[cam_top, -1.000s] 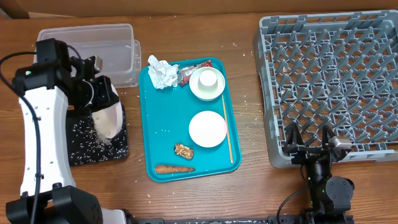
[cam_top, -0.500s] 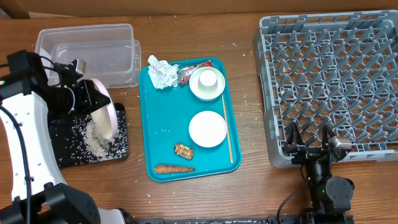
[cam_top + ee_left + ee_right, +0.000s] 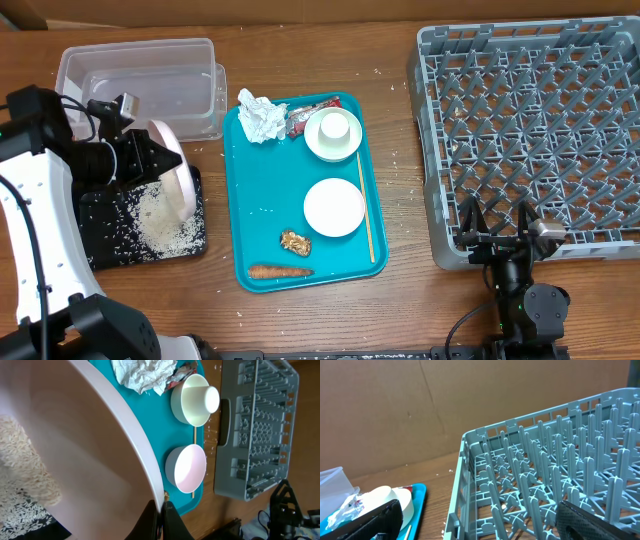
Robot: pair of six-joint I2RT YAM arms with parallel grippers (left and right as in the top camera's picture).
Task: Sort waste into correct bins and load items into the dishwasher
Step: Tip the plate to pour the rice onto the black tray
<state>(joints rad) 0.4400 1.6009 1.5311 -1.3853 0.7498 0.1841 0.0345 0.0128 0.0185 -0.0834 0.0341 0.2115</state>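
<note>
My left gripper (image 3: 150, 158) is shut on the rim of a flat white plate (image 3: 178, 185), which is tipped steeply on edge over the black tray (image 3: 105, 245). Loose rice (image 3: 163, 225) lies heaped on that tray. In the left wrist view the plate (image 3: 85, 445) fills the left and the black fingers (image 3: 167, 522) pinch its edge. The teal tray (image 3: 240, 190) holds a crumpled napkin (image 3: 260, 115), a red wrapper (image 3: 299, 119), a cup in a bowl (image 3: 333, 132), a shallow bowl (image 3: 334, 207), a brown lump (image 3: 295, 241) and a carrot (image 3: 280, 271). My right gripper (image 3: 497, 226) stands open and empty at the front edge of the grey dish rack (image 3: 530, 120).
A clear plastic tub (image 3: 140, 80) stands behind the black tray. A thin wooden stick (image 3: 366, 210) lies along the teal tray's right side. Rice grains are scattered on the wooden table (image 3: 400, 150) between the tray and the rack. A cardboard wall (image 3: 420, 405) backs the table.
The left arm has risen slightly and turned the plate further onto its edge. The rice has slid off it onto the black tray. The right arm has not moved.
</note>
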